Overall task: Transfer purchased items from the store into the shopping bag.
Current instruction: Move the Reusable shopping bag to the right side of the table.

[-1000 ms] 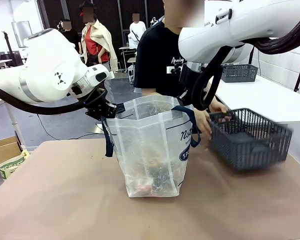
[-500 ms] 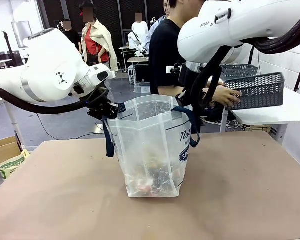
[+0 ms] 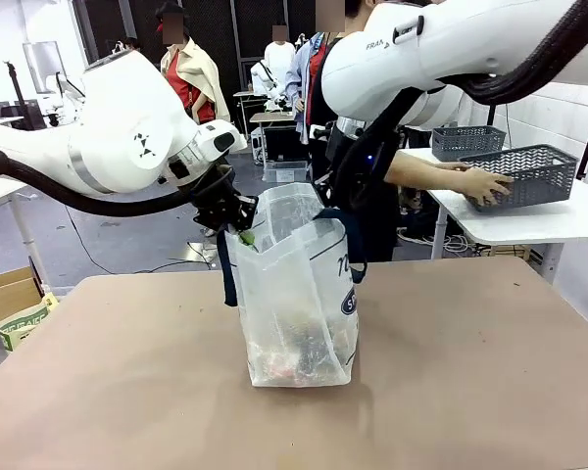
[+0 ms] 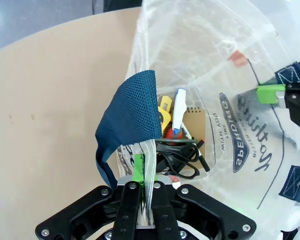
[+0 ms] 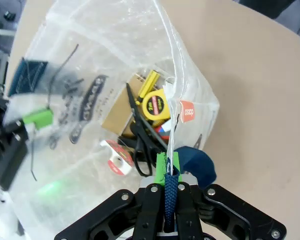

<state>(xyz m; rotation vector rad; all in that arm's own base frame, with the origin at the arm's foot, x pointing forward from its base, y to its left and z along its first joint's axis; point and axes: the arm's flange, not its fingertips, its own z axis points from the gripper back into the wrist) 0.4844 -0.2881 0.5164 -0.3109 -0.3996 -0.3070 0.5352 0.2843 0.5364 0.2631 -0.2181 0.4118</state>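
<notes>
Front view: shopping bag [image 3: 299,304] stood upright on the tan table [image 3: 127,382], near its middle. Left gripper [image 3: 237,217] was clamped on the bag's left rim, at a navy handle [image 3: 227,279]. Right gripper [image 3: 325,201] was closed on the opposite rim, by the other strap. Purchased items [image 3: 296,354] lay in a heap at the bottom of the bag. The store [image 3: 529,168] sat on a white side table [image 3: 559,220] at far right, well apart from the bag, with a person's hand [image 3: 485,184] on its near edge.

Left wrist view: left gripper [image 4: 145,172] had its jaws together on the thin plastic rim, with the navy handle [image 4: 132,110] folded over just above them. Inside the bag [image 4: 225,55] were a tan notebook [image 4: 196,125], black scissors [image 4: 182,155] and a yellow item.

Right wrist view: right gripper [image 5: 167,167] was pinched on a navy strap and the bag edge. Below it lay a yellow tape measure [image 5: 155,105] and black scissors [image 5: 142,140].
</notes>
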